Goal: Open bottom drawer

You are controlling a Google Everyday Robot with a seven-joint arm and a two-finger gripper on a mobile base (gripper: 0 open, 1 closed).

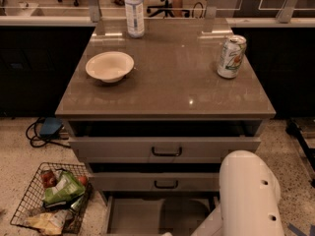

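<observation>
- The bottom drawer [147, 215] sits lowest in the cabinet, under the tabletop [167, 92], and stands out toward the camera. Its plain grey tray is exposed below the middle drawer [123, 182].
- Its front panel and handle fall below the frame edge and are not seen.
- The pincer is out of view, so I cannot tell whether it is open or closed. Only the white arm [248, 195] shows, at lower right, over the tray's right side.
- Handling, as a judgement: a rigid box on slides. The tray looks bare, so it is likely light and should run straight with low resistance.
- Best hold: the bar handle at the centre of the front, pulled squarely so it does not rack.
- Orientation: the long axis of the front runs left to right, and travel is toward the camera.
- The wire basket [49, 200] on the floor lies left of the path.
</observation>
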